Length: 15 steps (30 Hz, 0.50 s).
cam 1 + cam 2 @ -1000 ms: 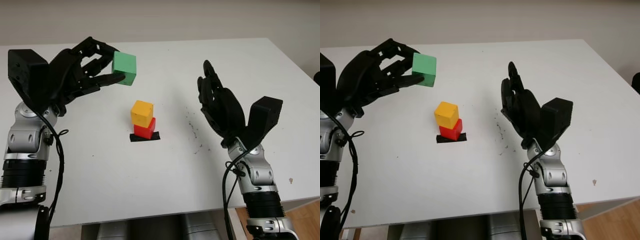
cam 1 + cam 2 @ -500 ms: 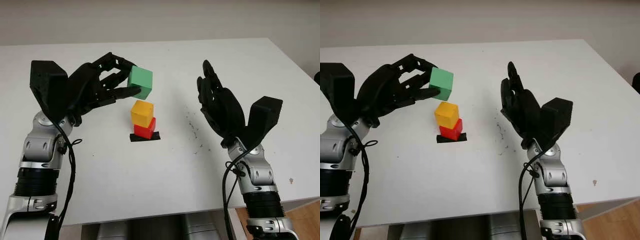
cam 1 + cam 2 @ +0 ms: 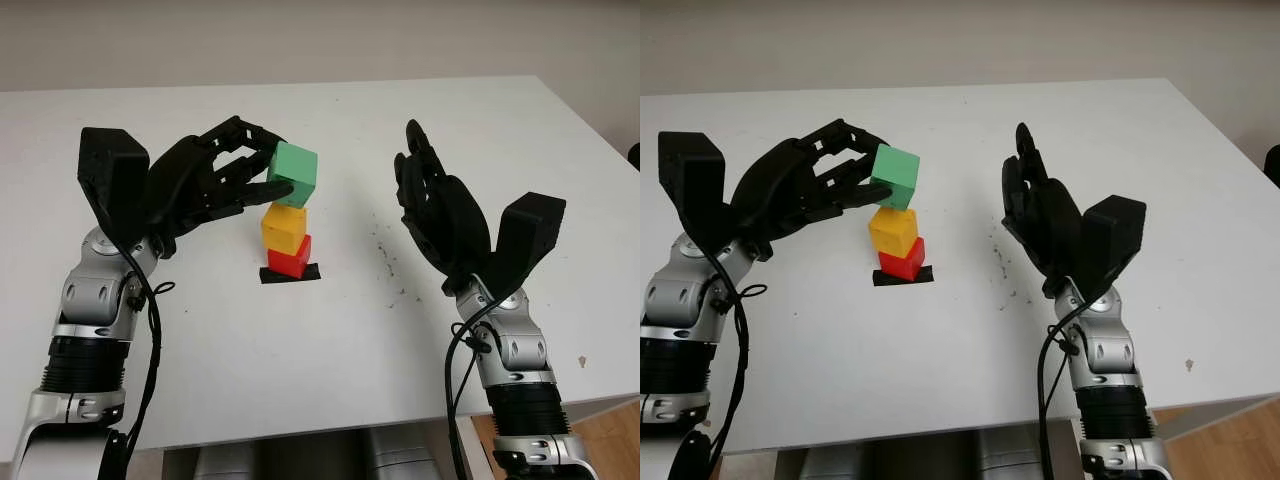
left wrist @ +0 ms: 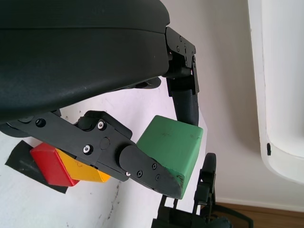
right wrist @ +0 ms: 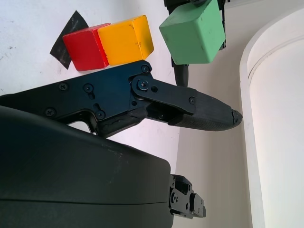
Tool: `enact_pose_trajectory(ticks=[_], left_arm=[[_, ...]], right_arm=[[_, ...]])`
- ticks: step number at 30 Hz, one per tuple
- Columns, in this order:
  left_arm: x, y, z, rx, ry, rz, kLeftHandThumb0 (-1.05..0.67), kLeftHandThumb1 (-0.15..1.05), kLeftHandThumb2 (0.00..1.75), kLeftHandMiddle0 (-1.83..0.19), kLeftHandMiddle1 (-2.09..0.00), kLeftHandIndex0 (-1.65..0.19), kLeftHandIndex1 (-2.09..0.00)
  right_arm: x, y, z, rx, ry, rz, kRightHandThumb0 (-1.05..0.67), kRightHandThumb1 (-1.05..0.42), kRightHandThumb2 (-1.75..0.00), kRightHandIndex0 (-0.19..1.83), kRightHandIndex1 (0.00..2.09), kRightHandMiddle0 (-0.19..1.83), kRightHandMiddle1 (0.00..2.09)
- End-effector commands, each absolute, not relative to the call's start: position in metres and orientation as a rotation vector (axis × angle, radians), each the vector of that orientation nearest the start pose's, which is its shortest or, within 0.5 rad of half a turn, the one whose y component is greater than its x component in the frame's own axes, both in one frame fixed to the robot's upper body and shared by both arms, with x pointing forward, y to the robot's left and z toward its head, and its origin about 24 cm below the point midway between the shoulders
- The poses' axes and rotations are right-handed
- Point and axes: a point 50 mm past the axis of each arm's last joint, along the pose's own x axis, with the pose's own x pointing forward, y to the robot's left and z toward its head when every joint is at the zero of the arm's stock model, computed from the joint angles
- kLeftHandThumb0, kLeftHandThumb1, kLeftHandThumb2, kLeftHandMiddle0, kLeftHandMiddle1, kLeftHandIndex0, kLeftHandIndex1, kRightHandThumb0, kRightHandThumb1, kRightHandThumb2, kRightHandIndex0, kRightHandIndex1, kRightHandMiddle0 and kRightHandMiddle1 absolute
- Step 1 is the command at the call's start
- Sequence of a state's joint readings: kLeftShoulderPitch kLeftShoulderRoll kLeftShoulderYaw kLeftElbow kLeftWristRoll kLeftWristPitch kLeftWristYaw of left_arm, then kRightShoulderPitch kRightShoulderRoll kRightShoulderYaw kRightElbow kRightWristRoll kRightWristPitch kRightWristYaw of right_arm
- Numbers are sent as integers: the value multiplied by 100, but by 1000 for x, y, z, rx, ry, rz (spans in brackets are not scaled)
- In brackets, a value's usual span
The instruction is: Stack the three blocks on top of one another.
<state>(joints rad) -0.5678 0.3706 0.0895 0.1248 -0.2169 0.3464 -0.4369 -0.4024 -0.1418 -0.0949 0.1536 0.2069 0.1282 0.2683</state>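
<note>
My left hand [image 3: 215, 180] pinches the green block [image 3: 293, 173] by opposite side faces, just above the yellow block [image 3: 284, 226] on the red block [image 3: 290, 256]. It looks light, rigid, smooth, likely to slip. Whether green touches yellow, I cannot tell. My right hand [image 3: 440, 215] hangs open nearby over the table [image 3: 330, 340].
</note>
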Motion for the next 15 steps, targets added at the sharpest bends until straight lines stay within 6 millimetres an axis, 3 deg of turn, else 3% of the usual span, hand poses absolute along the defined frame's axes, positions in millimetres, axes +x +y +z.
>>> enact_pose_trajectory(ticks=[1, 15], left_arm=[[342, 184, 164, 130, -84, -420, -35, 98, 5, -25, -5, -45, -162], [340, 189, 156, 167, -49, -387, -35, 100, 6, -25, -5, -45, -168]], right_arm=[[327, -159, 121, 67, -169, 279, -74, -105, -67, -19, 0, -19, 0], [328, -159, 122, 57, -171, 288, -74, -105, -69, -19, 0, -19, 0]])
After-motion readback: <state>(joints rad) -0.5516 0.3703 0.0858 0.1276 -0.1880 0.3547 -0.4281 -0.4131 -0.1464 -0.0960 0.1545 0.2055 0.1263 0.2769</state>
